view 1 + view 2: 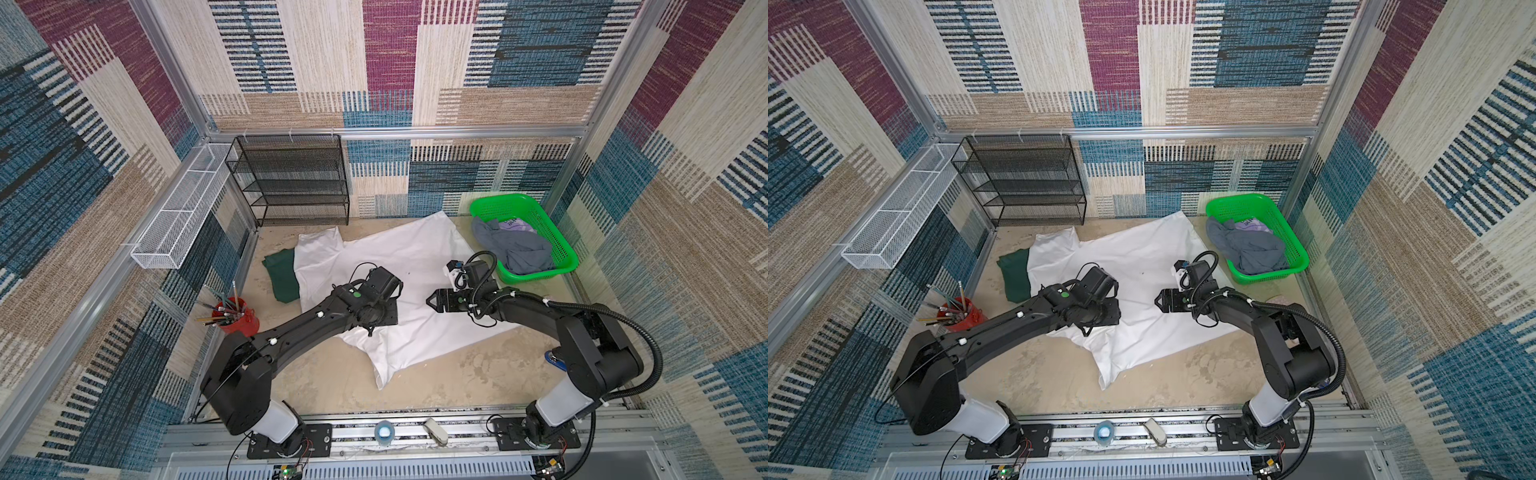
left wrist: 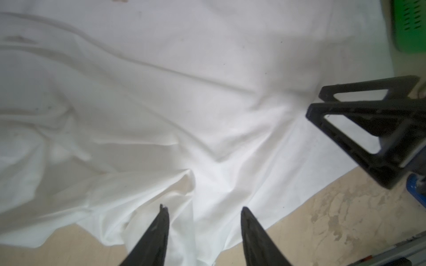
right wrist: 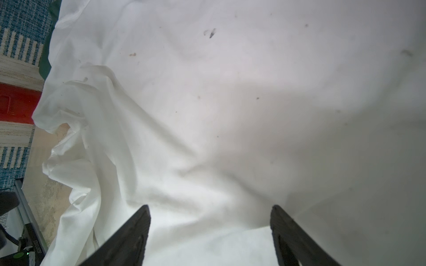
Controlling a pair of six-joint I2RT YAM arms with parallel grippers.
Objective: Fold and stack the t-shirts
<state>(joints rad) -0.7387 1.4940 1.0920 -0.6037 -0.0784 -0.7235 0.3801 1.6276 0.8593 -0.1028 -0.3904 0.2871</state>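
Left gripper (image 2: 204, 207) half-parted, empty | right gripper (image 3: 210, 206) wide, empty | white t-shirt (image 1: 415, 257) spread beneath both, rumpled fold just ahead of left tips | advice: pinch both layers, lift evenly.

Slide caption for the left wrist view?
Left gripper open over the rumpled large white cloth t-shirt on the beige table; right gripper and green plastic mesh basket in shot.
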